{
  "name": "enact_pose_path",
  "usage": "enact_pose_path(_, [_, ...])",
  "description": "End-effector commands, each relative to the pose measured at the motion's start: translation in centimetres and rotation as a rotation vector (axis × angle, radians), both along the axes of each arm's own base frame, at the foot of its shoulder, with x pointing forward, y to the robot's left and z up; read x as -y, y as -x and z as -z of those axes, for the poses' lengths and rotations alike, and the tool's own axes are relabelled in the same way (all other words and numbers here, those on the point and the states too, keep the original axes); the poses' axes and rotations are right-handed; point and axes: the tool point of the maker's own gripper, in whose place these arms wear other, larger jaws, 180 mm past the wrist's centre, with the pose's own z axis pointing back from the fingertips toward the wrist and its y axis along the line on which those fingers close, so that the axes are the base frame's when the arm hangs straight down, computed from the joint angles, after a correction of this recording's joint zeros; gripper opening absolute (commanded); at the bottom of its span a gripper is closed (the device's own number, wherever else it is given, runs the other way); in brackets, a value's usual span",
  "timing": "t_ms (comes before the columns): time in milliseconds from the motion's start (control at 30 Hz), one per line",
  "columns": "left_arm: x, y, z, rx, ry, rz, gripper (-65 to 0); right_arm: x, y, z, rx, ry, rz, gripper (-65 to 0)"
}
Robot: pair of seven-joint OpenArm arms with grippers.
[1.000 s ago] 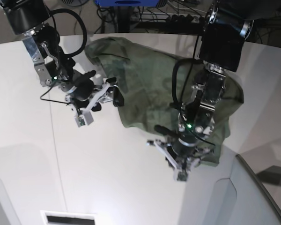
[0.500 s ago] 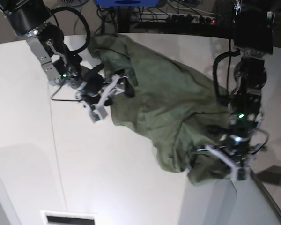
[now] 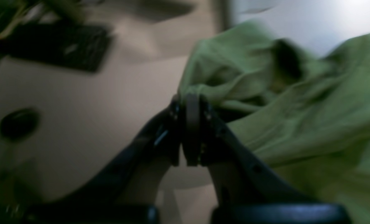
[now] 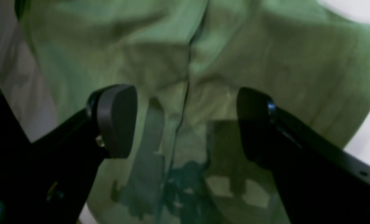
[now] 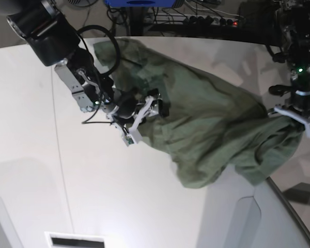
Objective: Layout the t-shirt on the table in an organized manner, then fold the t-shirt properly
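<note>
The olive-green t-shirt lies crumpled and stretched across the back right of the white table. My left gripper is at the right edge in the base view, shut on a bunched edge of the shirt. In the left wrist view its fingertips are pressed together on the t-shirt. My right gripper hovers open over the shirt's left part. In the right wrist view the right gripper has its jaws wide apart above the wrinkled t-shirt, with nothing between them.
The table's curved edge runs close under the shirt's right end, with floor beyond. Cables and a power strip lie behind the table. A thin seam crosses the tabletop on the left. A black cable loops from the right arm.
My left gripper has dragged the shirt's edge to the right and farther back, stretching the cloth out. The right arm has moved right, and its open gripper is now over the shirt.
</note>
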Motion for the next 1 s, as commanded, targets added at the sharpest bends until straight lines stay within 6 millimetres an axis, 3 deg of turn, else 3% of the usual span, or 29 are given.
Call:
enact_pose_path(0, [-0.8, 0.5, -1.1, 0.025, -0.036, -0.011, -65.0, 1.5, 0.1, 1.3, -0.039, 0.061, 0.012, -18.2])
enact_pose_path(100, [-2.2, 3.0, -0.1, -0.024, -0.045, -0.056, -65.0, 2.9, 0.0, 2.7, -0.075, 0.101, 0.034, -18.2])
enact_pose_path(233, [-2.9, 5.4, 1.0, -0.082, -0.054, -0.075, -65.0, 6.7, -0.9, 4.2, -0.140, 0.108, 0.175, -18.3])
enact_pose_path(500, [-3.2, 8.7, 5.6, -0.198, 0.006, -0.136, -65.0, 11.8, -2.3, 4.5, -0.152, 0.118, 0.316, -18.3])
enact_pose_path(700, [-3.5, 11.2, 9.9, -0.303, 0.060, -0.187, -65.0, 11.5, -3.6, 3.3, -0.115, 0.105, 0.308, -18.3])
enact_pose_path(867, [-4.0, 12.9, 12.4, -0.362, 0.094, -0.235, -65.0, 8.6, -4.5, -0.6, 0.006, 0.027, 0.258, -18.3])
enact_pose_path(900, [-4.1, 13.2, 12.8, -0.373, 0.098, -0.244, -60.6, 8.0, -4.6, -1.5, 0.031, 0.010, 0.248, -18.3])
enact_pose_path(967, [-4.2, 13.3, 12.8, -0.372, 0.101, -0.249, -42.5, 6.9, -5.0, -3.5, 0.082, -0.023, 0.233, -18.2])
